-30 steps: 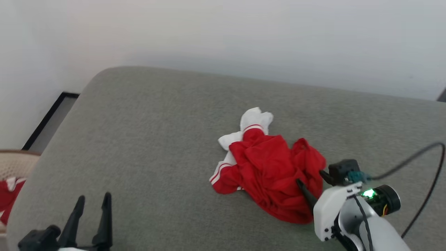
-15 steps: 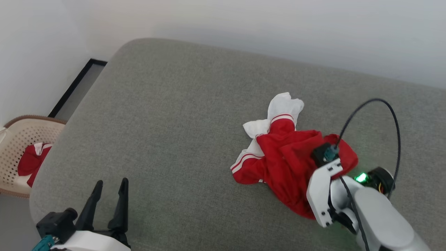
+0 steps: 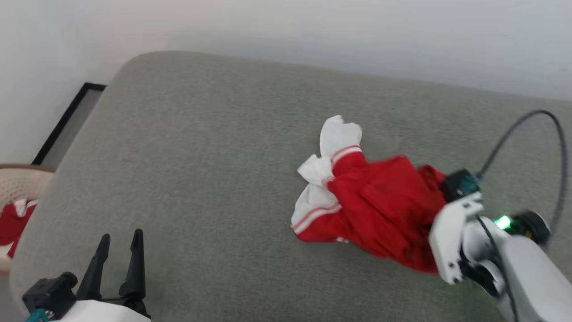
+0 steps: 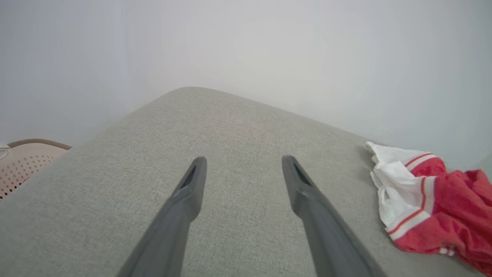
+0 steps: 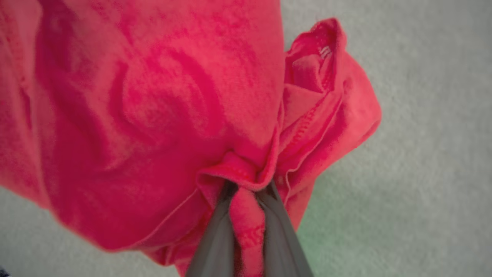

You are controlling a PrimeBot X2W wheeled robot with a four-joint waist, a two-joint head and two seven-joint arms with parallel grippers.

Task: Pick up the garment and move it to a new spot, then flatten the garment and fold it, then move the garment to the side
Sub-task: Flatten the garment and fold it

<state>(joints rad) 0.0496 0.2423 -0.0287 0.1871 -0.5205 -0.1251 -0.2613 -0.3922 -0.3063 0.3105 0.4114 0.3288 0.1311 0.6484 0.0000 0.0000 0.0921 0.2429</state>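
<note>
Garment (image 3: 380, 210) lies crumpled on the grey cushion (image 3: 201, 156), right of centre in the head view, red body bunched toward the robot's right. White sleeves with red-and-white striped trim lie at the heap's left and far side; one sleeve points away from the robot toward the wall (image 3: 313, 36). Right gripper (image 5: 248, 190): fingers drawn together and clamped on a narrow fold of red fabric near a stitched hem, seen in the right wrist view. The fold stands pinched between the two dark fingers, and the rest of the red cloth hangs bunched beyond the tips, with grey upholstery behind it. In the head view the white wrist housing sits at the garment's right edge and hides the fingers. A green light (image 3: 502, 222) glows on the wrist, and a black cable (image 3: 514, 129) arcs above it. Cannot tell whether the cloth near the grip is raised off the cushion. Left gripper (image 3: 121, 237): fingers spread wide, nothing between them, at lower left over bare cushion, well apart from the garment. Left wrist view shows the striped sleeve at its right edge. Beige perforated basket (image 3: 18, 183) stands off the cushion's left end, with red-and-white cloth (image 3: 11, 223) inside.
</note>
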